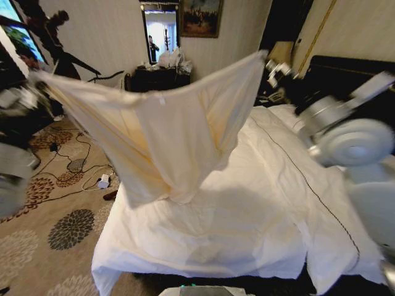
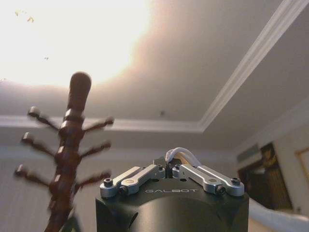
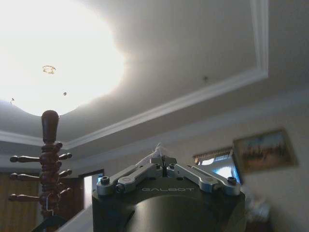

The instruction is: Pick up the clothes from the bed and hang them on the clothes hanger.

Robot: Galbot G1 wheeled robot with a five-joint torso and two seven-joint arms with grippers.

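The bed (image 1: 247, 234) fills the lower right of the head view. Above its centre the cloth (image 1: 166, 129) hangs spread between 2 grippers, the left gripper (image 2: 172, 166) and the right gripper (image 3: 163, 162), each closed on fabric. A coat stand (image 2: 70, 145) rises beyond.

**Bright ceiling glare, blurred arms**

Washed out by a ceiling lamp (image 3: 48, 53) in both wrist views, blown to white. Soft daylight from a window (image 1: 18, 37) at head view's left. Smeared by motion at both edges; a gentle shadow across the bed (image 1: 247, 234).
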